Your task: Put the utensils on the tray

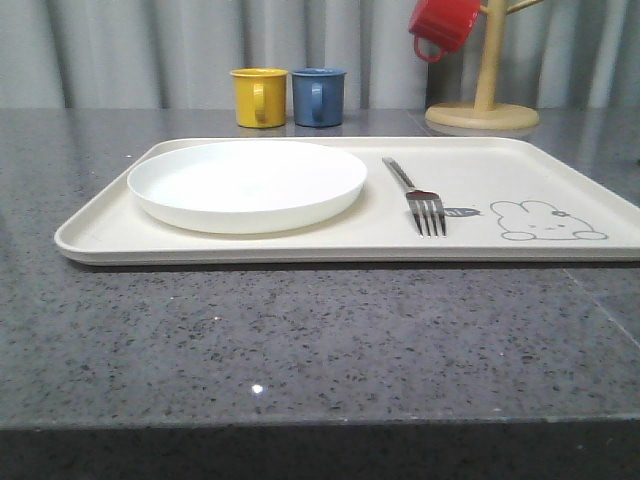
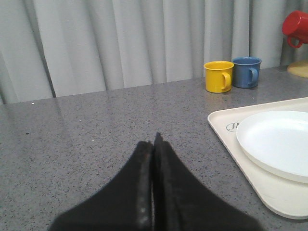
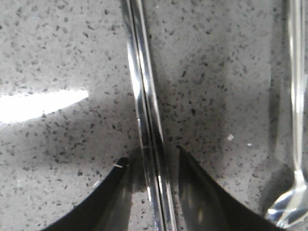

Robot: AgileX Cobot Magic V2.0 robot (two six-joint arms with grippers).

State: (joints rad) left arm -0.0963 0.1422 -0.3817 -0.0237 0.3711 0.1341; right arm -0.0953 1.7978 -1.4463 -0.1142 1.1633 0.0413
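The cream tray (image 1: pixel 500 170) lies across the middle of the dark stone table. On it are the white plate (image 1: pixel 247 183) at the left and the silver fork (image 1: pixel 415 195) beside it, tines toward me. In the right wrist view the pair of metal chopsticks (image 3: pixel 144 96) lies flat on the stone. My right gripper (image 3: pixel 151 155) is open and low over them, one finger on each side, with a gap to either finger. The spoon (image 3: pixel 297 96) lies on the table beside the chopsticks. My left gripper (image 2: pixel 154 142) is shut and empty above bare table, left of the tray (image 2: pixel 231 132) and plate (image 2: pixel 276 142).
A yellow mug (image 1: pixel 259 97) and a blue mug (image 1: pixel 319 96) stand behind the tray. A red mug (image 1: pixel 443 25) hangs on a wooden mug tree (image 1: pixel 486 90) at the back right. A grey curtain closes off the far side. Bare stone runs along the table's front.
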